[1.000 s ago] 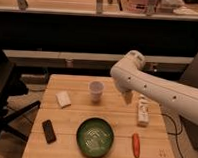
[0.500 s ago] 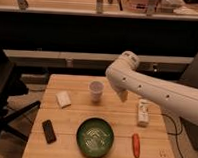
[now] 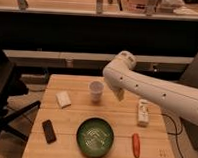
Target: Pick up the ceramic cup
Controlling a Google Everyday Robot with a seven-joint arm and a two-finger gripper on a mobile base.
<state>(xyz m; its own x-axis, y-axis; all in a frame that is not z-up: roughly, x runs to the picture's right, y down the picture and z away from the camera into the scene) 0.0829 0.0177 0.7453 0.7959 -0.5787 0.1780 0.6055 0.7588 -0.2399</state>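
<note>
The ceramic cup (image 3: 95,91) is small, white-grey and stands upright on the wooden table (image 3: 72,82), behind the green bowl (image 3: 95,137). My white arm reaches in from the right. My gripper (image 3: 119,94) hangs below the arm's elbow, just to the right of the cup and apart from it, well above the table.
A white bottle with a green label (image 3: 143,112) lies at the right. An orange-red carrot-like thing (image 3: 135,145) lies at the front right. A black device (image 3: 48,131) lies at the front left, a white block (image 3: 63,98) at the left. A black chair (image 3: 4,96) stands left of the table.
The arm and gripper have shifted left, bringing the gripper nearer the cup. The cup and other objects have not moved.
</note>
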